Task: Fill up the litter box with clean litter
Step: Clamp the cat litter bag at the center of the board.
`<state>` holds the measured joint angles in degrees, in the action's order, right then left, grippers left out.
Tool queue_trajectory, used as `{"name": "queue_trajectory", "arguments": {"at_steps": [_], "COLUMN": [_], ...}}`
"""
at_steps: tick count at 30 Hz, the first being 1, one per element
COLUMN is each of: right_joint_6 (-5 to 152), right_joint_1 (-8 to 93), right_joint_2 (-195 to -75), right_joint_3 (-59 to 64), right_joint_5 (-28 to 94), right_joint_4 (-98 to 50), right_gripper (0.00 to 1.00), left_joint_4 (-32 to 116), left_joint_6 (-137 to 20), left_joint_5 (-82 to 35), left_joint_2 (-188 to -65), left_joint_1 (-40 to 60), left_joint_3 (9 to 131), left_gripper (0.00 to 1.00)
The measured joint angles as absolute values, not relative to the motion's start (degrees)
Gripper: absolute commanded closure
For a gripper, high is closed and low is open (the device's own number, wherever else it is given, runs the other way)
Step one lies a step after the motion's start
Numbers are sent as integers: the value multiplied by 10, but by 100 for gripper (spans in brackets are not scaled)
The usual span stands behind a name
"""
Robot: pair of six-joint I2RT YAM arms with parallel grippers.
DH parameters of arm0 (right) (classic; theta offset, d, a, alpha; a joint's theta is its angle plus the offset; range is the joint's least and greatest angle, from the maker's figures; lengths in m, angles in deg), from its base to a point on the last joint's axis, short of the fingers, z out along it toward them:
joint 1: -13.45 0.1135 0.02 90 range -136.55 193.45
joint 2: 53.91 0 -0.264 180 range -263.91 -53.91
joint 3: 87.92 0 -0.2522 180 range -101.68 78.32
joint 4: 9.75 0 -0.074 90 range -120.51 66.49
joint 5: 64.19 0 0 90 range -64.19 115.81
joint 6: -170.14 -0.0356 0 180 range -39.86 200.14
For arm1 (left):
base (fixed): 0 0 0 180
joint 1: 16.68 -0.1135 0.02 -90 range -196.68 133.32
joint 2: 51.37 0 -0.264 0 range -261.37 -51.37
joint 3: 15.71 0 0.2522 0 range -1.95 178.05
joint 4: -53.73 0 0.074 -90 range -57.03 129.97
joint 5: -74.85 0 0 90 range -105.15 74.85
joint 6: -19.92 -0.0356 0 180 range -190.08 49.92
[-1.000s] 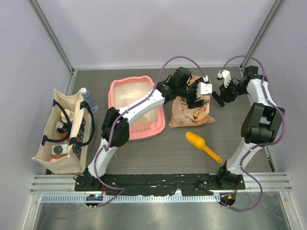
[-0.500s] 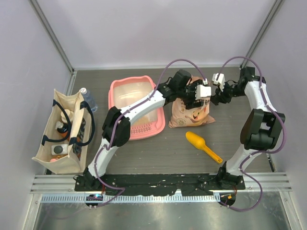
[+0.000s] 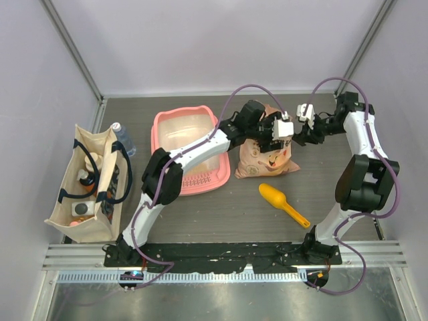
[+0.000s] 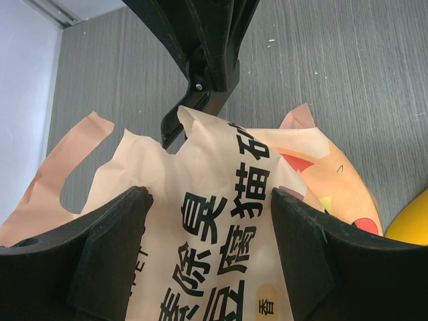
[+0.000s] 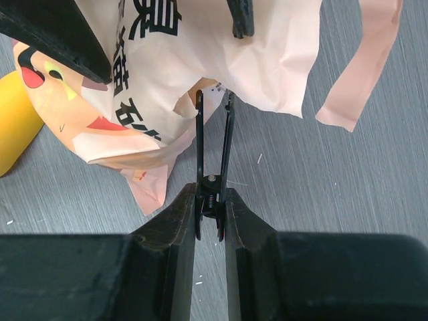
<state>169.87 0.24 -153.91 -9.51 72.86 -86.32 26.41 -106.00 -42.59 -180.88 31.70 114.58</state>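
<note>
Swinging inward over the last second, the right arm has brought the right gripper (image 3: pixel 300 136) close beside the left gripper (image 4: pixel 210 200), both above the peach bag (image 3: pixel 267 160). Everything rests on the grey table (image 3: pixel 221 221). Largest on it, the pink litter box (image 3: pixel 156 137) lies left of centre toward the back, with the left forearm crossing above its whitish floor. A beige tote bag (image 3: pixel 73 200) stands at the far left edge. The peach bag, printed with a cartoon cat, lies just right of the box. The left gripper's fingers (image 4: pixel 114 241) are spread wide, straddling the bag's top without pinching it. A yellow scoop (image 3: pixel 275 196) lies near the bag's near side. Smallest, a pair of black spring scissors (image 5: pixel 210 197) is squeezed between the right gripper's fingers (image 5: pixel 167 227), its tips at the bag's upper edge.
</note>
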Motion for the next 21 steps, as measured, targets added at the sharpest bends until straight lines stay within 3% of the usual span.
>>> {"name": "queue_trajectory", "arguments": {"at_steps": [11, 21], "right_joint_6": [1672, 1658], "right_joint_1": [-28, 26], "right_joint_2": [-1564, -1597], "right_joint_3": [-141, -134], "right_joint_5": [710, 695], "right_joint_4": [-856, -810], "right_gripper": [98, 99], "left_joint_4": [274, 272], "left_joint_6": [-1051, -1052], "left_joint_5": [-418, -417], "left_joint_2": [-1801, -1801], "left_joint_1": [317, 317], "left_joint_3": [1140, 1142], "left_gripper": [23, 28]}}
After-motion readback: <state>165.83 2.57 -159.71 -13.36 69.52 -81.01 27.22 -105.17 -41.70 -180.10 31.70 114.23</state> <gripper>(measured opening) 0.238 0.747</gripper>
